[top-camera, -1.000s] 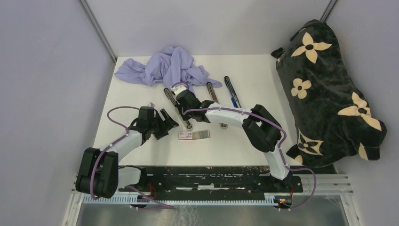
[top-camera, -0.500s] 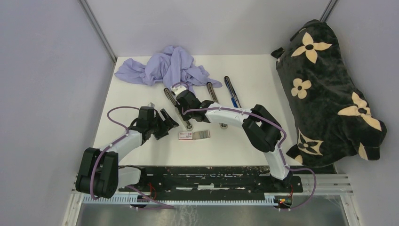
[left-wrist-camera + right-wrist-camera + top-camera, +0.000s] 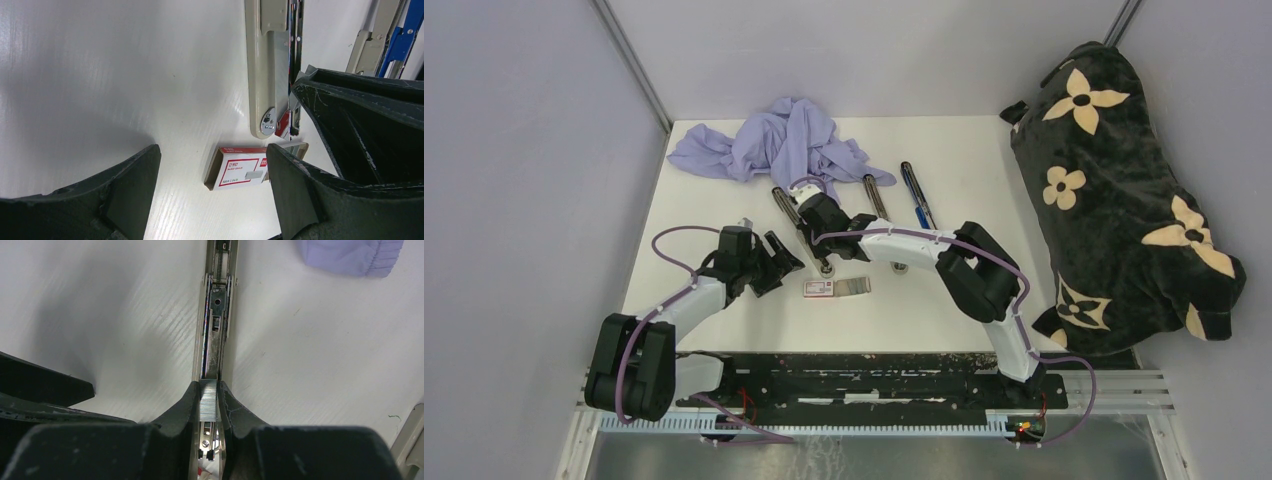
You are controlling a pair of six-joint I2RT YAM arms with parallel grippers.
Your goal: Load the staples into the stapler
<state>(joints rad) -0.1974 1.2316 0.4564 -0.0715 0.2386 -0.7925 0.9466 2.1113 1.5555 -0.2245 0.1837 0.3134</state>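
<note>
Nearest us, in the lower middle of the overhead view, the red-and-white box [image 3: 820, 289] lies flat on the white desk [image 3: 714, 200], its grey tray [image 3: 854, 287] slid out to the right. Just to its left, the left tool [image 3: 784, 252] hovers with its jaws spread wide, gripping nothing.

A little farther up, the right tool [image 3: 208, 399] is clamped on the staples [image 3: 208, 407]: a short silvery strip, finely ribbed, pinched edgewise between the two black fingers. It sits over the near end of the open stapler [image 3: 215, 315], in line with the bright metal channel and its spring. The stapler's beige base lies flat beside the box in the left wrist view.

Beyond, two more staplers [image 3: 874, 195], a crumpled lilac cloth [image 3: 784, 140] and, at the right edge, a black cushion with cream flowers [image 3: 1124, 190].

Against the frame a second earlier, the right arm's wrist and elbow sit a shade farther left; the left arm, box and tray are unmoved.

We cannot tell whether the strip touches the channel. From above, the right tool hides the stapler's middle, and the tray's contents are too small to make out.
</note>
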